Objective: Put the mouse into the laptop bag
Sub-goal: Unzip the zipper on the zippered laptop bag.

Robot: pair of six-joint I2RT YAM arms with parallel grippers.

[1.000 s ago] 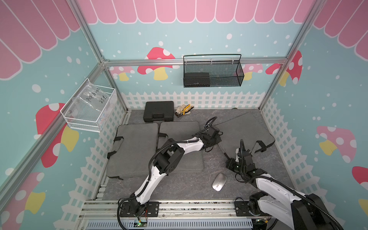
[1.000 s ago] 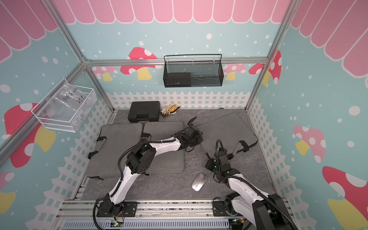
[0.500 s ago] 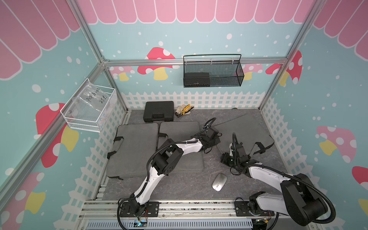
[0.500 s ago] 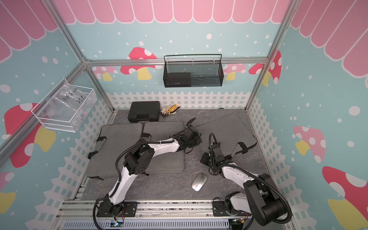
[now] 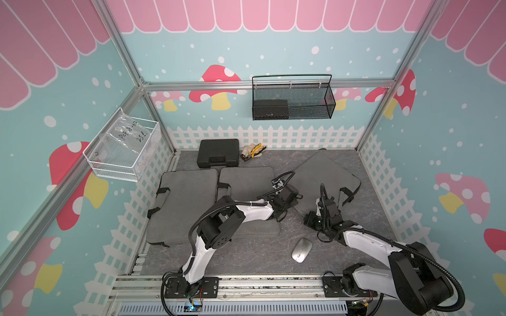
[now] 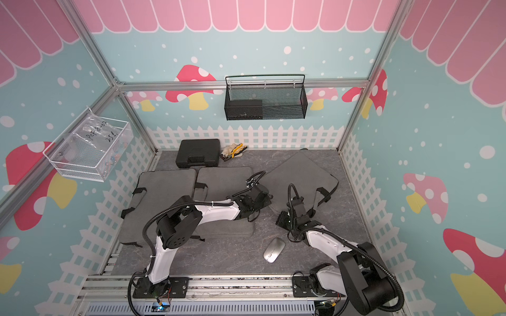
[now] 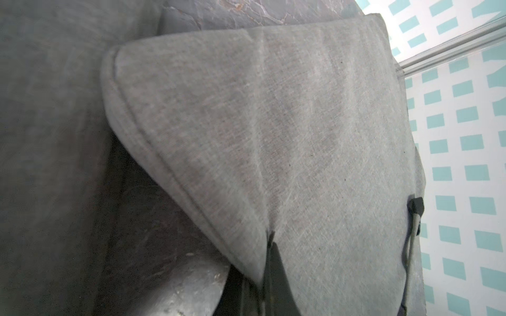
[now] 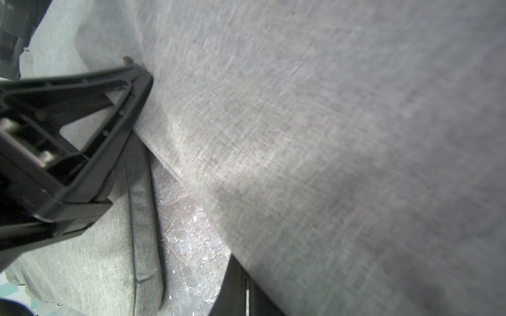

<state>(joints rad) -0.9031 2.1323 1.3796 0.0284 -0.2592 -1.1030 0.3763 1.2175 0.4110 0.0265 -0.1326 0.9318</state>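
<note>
The silver mouse [image 5: 302,249] [image 6: 273,249] lies on the grey table near the front, with nothing touching it. A grey laptop bag [image 5: 325,175] [image 6: 301,175] lies skewed at the back right. My left gripper [image 5: 295,196] [image 6: 269,196] is shut on the bag's left edge, and the left wrist view shows the fabric [image 7: 301,136] pinched in the gripper [image 7: 264,276] and lifted. My right gripper [image 5: 308,217] [image 6: 282,219] is at the bag's front corner. It is shut [image 8: 246,290], with its tips tucked under the fabric [image 8: 328,136] and the left arm's finger [image 8: 90,131] close by.
Two more grey bags [image 5: 186,202] [image 5: 246,180] lie flat to the left, under the left arm. A black case [image 5: 218,153] and gloves [image 5: 253,150] sit at the back wall. A black mesh basket [image 5: 291,101] and a white wire basket [image 5: 123,147] hang on the walls.
My right arm has shifted only a little, back and left, at the bag's front corner. The left arm has kept its grip and moved toward the front. The mouse has stayed put.
</note>
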